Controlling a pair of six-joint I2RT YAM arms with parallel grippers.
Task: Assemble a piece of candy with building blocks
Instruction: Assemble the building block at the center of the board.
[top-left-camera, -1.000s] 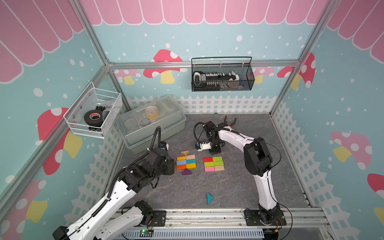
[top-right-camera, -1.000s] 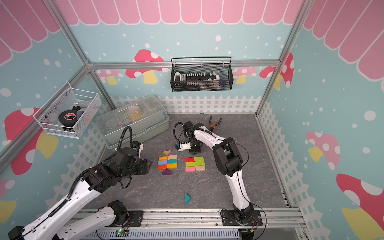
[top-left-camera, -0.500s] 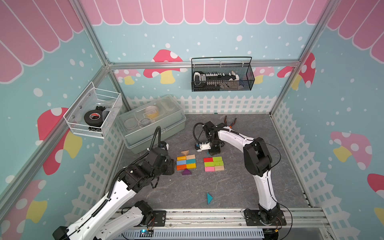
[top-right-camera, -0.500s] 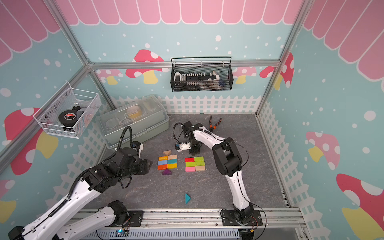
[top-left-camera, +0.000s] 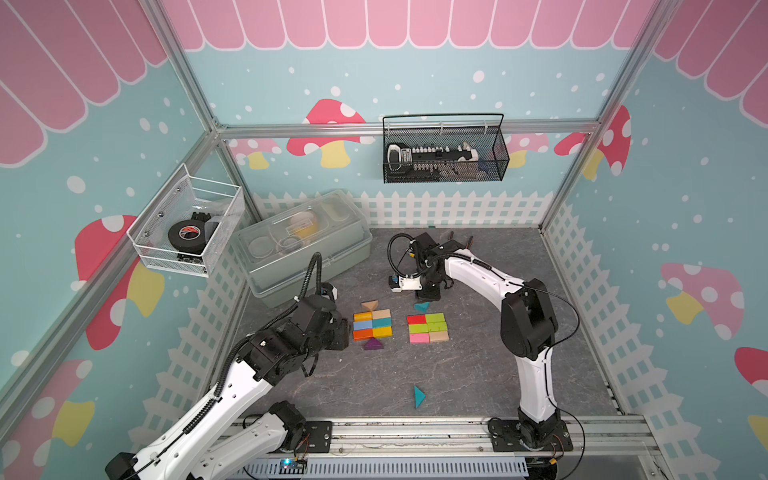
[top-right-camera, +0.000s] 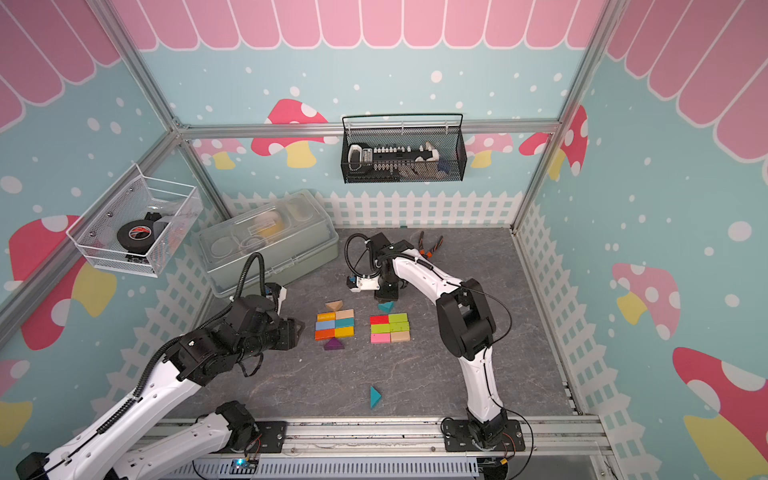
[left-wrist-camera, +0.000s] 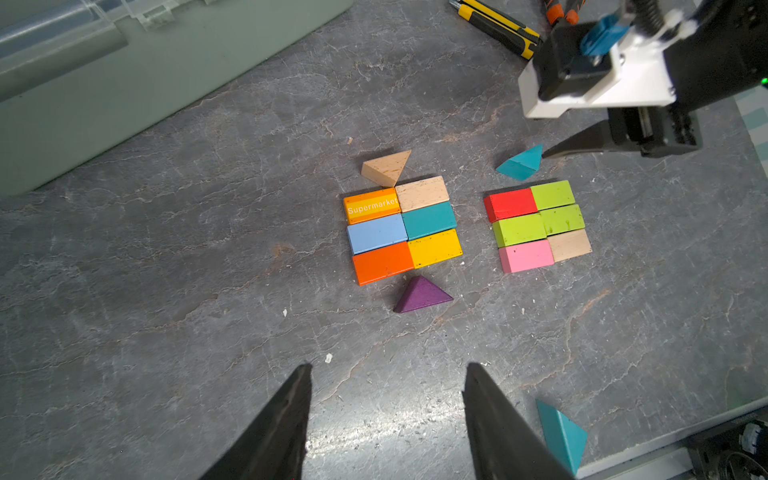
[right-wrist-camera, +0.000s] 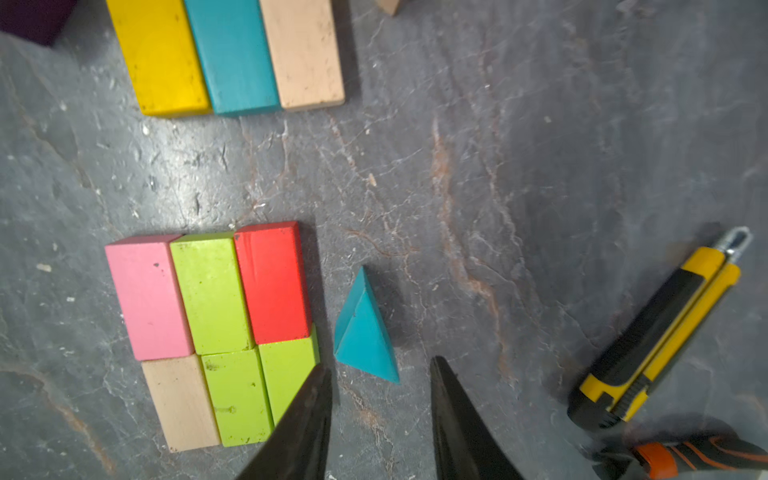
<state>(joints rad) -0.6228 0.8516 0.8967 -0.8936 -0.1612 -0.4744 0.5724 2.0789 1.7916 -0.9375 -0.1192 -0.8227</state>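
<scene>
You have two finished slabs of building blocks on the grey table (top-left-camera: 478, 374). Each is six flat rectangles laid edge to edge: the left slab (top-left-camera: 372, 324) in orange, tan, blue, teal and yellow, and the right slab (top-left-camera: 427, 328) in red, green, pink and tan, sitting near each other but apart.

In both top views a tan wedge (top-left-camera: 370, 305) touches the left slab at 12 o'clock and a purple wedge (top-left-camera: 372, 344) sits just beside it at 6 o'clock. A teal wedge (top-left-camera: 421, 307) lies just beside the right slab at 12 o'clock. A second teal wedge (top-left-camera: 418, 396) lies well apart, toward 6 o'clock.

Your right gripper (right-wrist-camera: 380, 419) has its jaws parted with nothing between them; the teal wedge lies on the table just ahead of the fingertips, untouched. Only the right wrist view shows that gap clearly; in a top view the gripper is a dark block at 12 o'clock of the wedge.

Your left gripper (left-wrist-camera: 386, 415) is spread wide and holds nothing, at 9 o'clock of the left slab.

The wrist views show you a yellow-black utility knife (right-wrist-camera: 660, 328), which the right arm hides from above. The left wrist view alone lets you read "Supermarket" on the orange block (left-wrist-camera: 372, 205).
</scene>
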